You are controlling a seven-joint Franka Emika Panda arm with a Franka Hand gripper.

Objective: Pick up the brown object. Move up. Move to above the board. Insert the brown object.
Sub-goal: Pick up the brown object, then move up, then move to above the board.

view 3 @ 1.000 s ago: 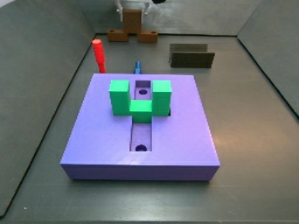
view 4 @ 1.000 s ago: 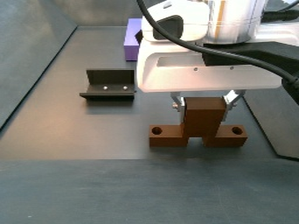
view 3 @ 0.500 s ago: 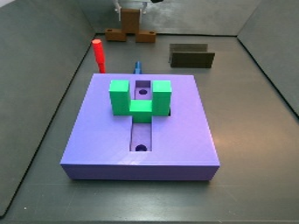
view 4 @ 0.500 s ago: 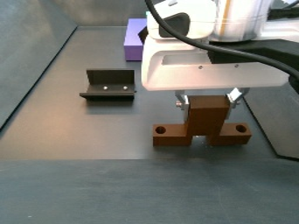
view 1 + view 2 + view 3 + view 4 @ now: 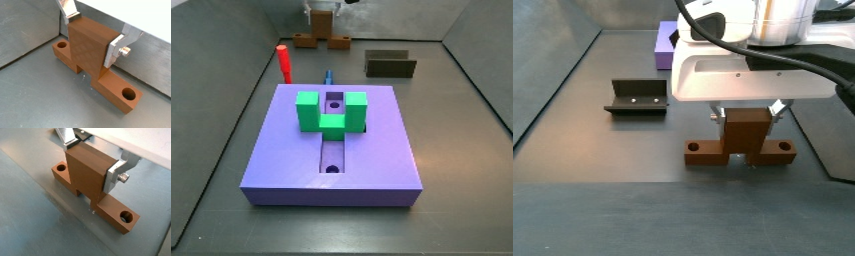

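Starting nearest in a side view: the purple board (image 5: 372, 150) lying low and centre in the frame, carrying a green U-shaped block (image 5: 331, 110) astride its groove, with round holes showing along the groove. Behind it, a red peg (image 5: 285, 63) standing at upper left and the fixture (image 5: 390, 65) sitting at upper right, both well apart from the board's slot.

Farthest back, at the top edge of that frame, the gripper (image 5: 323, 15) hanging over the brown object (image 5: 322, 40), well apart from the board.

Closing on the upright stem: in both wrist views the silver fingers (image 5: 119, 47) pressing flat against either side of the block, jaws narrow and gripping the brown object (image 5: 90, 170).

Changing very little over the last second: only a slight sideways wobble of the crossbar in the close side view, and no clear rise. Crossbar (image 5: 743, 150) appearing to be resting on the desk (image 5: 593, 150) under the gripper (image 5: 747, 115).

Judging from this: grasp looking made, lift not yet begun; carrying over and inserting remaining.
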